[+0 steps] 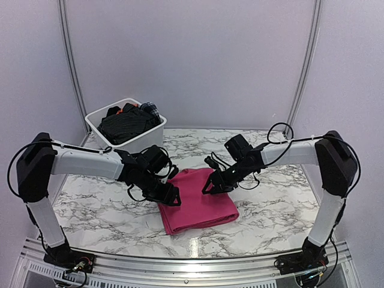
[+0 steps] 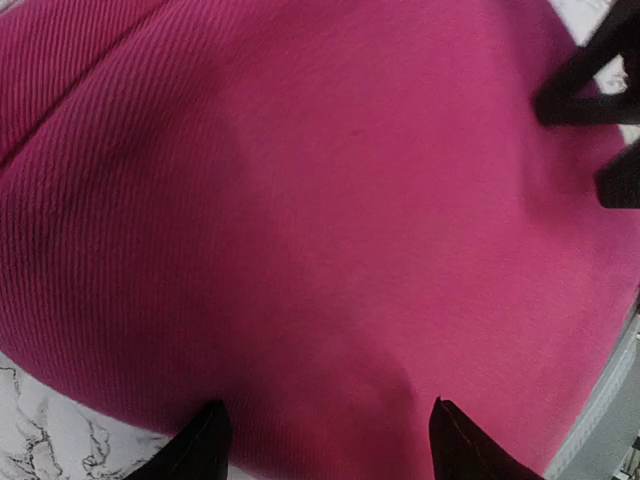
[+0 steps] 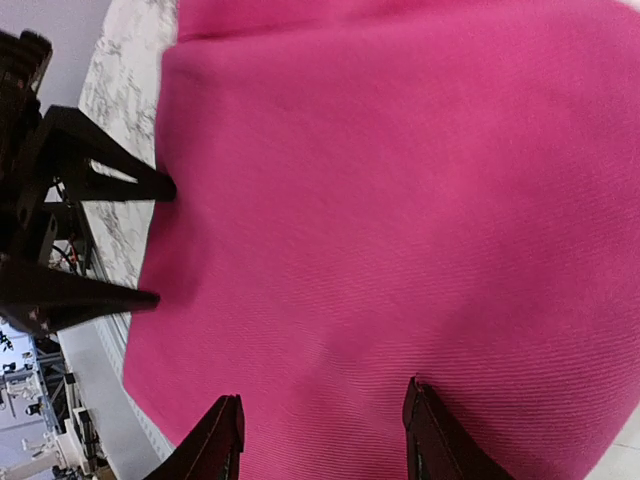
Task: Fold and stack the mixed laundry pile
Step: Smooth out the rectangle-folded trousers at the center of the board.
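The folded magenta-pink ribbed cloth (image 1: 201,207) lies flat at the middle of the white marble-patterned table (image 1: 276,204). The left gripper (image 1: 174,198) hangs over its left edge and the right gripper (image 1: 208,188) over its far part. Both have their fingers spread, with cloth below and nothing between them.

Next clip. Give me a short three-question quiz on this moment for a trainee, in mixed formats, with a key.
1. True or false: the pink cloth lies folded on the marble table.
2. Where is the black garment? A) in the white tub B) under the pink cloth C) hanging off the table's edge
3. Is the left gripper or the right gripper shut on the pink cloth?

Key: 1 true. 2 A. 3 Neither: both stand open, at opposite sides of the cloth.
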`<state>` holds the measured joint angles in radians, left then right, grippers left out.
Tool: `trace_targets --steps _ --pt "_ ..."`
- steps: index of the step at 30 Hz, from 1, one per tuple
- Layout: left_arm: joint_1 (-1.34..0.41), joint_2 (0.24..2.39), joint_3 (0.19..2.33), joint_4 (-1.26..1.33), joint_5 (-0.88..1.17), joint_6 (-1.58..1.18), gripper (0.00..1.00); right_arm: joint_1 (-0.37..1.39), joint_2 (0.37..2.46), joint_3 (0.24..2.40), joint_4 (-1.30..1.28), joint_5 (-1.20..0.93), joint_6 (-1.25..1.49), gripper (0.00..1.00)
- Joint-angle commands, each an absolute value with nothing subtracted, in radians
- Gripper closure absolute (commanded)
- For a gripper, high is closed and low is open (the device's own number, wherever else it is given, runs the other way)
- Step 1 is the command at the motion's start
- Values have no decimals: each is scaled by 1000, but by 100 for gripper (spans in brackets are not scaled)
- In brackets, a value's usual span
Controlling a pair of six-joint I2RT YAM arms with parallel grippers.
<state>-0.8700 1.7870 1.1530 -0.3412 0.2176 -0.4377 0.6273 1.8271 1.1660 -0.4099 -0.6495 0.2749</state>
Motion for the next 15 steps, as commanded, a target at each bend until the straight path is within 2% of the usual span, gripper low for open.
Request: trace_targets --steps 1,3,6,9,11,14,15 --pt "-810 1837 1119 -365 132 -459 29 639 1868 1084 -406 -663 278 50" --pt "-777 1883 1173 -365 102 -464 28 659 1850 1015 -389 -670 306 50" --pt "-746 2020 1366 -393 108 -458 27 762 1790 952 -370 -710 338 49" --pt "-729 2118 1595 -468 124 -468 23 853 1706 1008 -348 -767 344 48" --pt "-700 2079 1644 -473 137 -494 15 858 1671 1084 -360 -751 339 46" --pt "-650 1955 1614 -470 140 -511 3 857 1670 1231 -447 -567 275 37" --pt "-636 1913 1595 -470 135 -511 1 859 1686 1267 -479 -494 253 33"
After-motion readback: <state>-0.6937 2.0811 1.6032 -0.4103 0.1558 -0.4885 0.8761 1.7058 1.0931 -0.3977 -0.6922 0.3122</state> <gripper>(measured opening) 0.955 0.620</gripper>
